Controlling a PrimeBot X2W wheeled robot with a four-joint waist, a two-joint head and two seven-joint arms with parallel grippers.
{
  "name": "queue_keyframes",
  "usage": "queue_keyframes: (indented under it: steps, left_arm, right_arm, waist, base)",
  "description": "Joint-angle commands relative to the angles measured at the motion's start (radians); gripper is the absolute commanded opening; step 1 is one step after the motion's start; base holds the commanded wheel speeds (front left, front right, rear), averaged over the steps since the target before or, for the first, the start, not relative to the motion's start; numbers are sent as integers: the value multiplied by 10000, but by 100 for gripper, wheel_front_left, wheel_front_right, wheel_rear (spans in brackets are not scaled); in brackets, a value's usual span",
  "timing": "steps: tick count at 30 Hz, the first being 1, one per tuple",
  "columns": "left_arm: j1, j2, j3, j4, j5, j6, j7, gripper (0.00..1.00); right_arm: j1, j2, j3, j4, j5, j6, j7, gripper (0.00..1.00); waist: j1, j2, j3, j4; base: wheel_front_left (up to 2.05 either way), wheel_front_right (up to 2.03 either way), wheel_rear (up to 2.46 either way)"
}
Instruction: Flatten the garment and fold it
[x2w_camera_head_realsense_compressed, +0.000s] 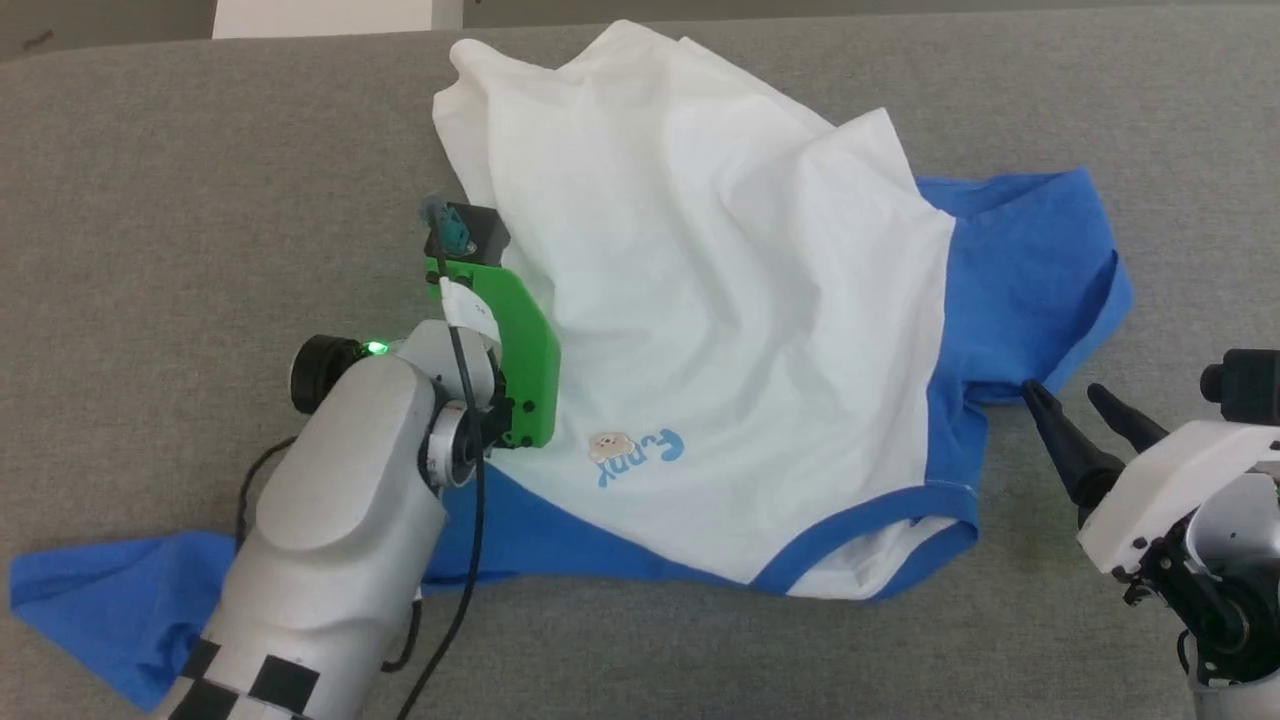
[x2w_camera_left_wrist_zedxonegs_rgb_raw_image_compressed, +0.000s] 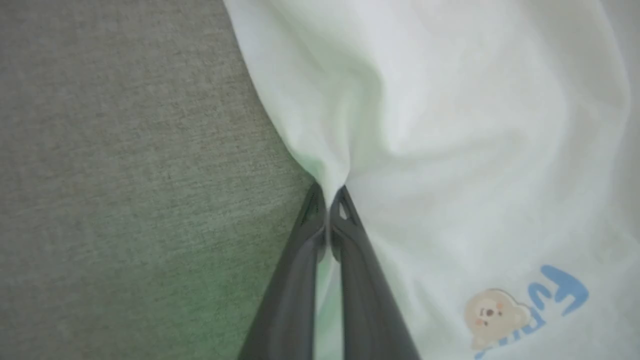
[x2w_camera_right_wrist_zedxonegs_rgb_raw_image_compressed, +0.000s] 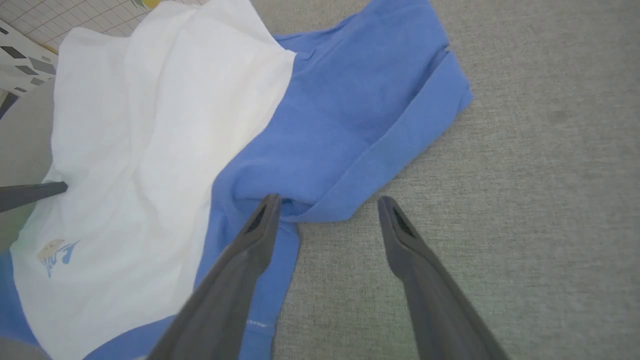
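White cotton T-shirt with royal-blue sleeves, shoulders and collar, lying crumpled across the middle of the grey cloth-covered table: collar toward the near edge, white hem bunched toward the far edge, sleeve-to-sleeve axis running roughly along the near edge. Left hand: fingers pressed together, clamped on a pinch of the white body at its left side edge, where the cloth puckers at the fingertips. Right hand: fingers apart, holding nothing, low over the near right part of the table. Deciding relation: the folded-over right sleeve lies just ahead of the right hand and slightly to its left. In the right wrist view one fingertip meets the sleeve's tucked fold while the other stands over bare table. The right hand is thus the nearer one to this sleeve, and a short shift leftward would probably be needed to bring the fold between its fingers. Left sleeve trails toward the near left corner, partly under the left forearm.
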Motion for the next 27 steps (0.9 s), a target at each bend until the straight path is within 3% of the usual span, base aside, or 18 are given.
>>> queue_keyframes:
  steps: [1,6,12,24,25,26,27]
  left_arm:
    - [169,-64,45,181,-137,132,-193,0]
    - [-324,-182,739,113,-141,649,-1702,0]
    - [-1161,-232,1190,663,-54,1055,-2687,0]
    - [-2279,-30,1505,2197,-21,981,-3858,0]
    - [-2308,-40,1517,2304,-19,961,-4038,22]
    - [-2301,-79,1533,2421,-76,912,-4083,56]
    - [-2298,-141,1546,2521,-141,835,-4183,100]
  right_arm:
    - [-156,1,32,15,53,-13,-70,100]
    - [-151,-86,-1,-64,54,-13,-6,100]
    - [-245,-192,-12,-330,23,-13,172,100]
    - [-305,-260,40,-547,-5,-13,266,100]
    - [-283,-258,22,-529,-15,-13,267,100]
    - [-263,-256,20,-513,-24,-13,276,100]
    - [-234,-253,19,-498,-35,-13,292,100]
  waist:
    - [0,-1,18,43]
    - [0,-1,145,175]
    - [0,-1,455,138]
    - [0,-1,774,-121]
    - [0,-1,733,-93]
    - [0,-1,692,-72]
    - [0,-1,639,-27]
  base:
    - [0,0,0]
    - [0,0,0]
    - [0,0,0]
    - [0,0,0]
    - [0,0,0]
    - [0,0,0]
    - [0,0,0]
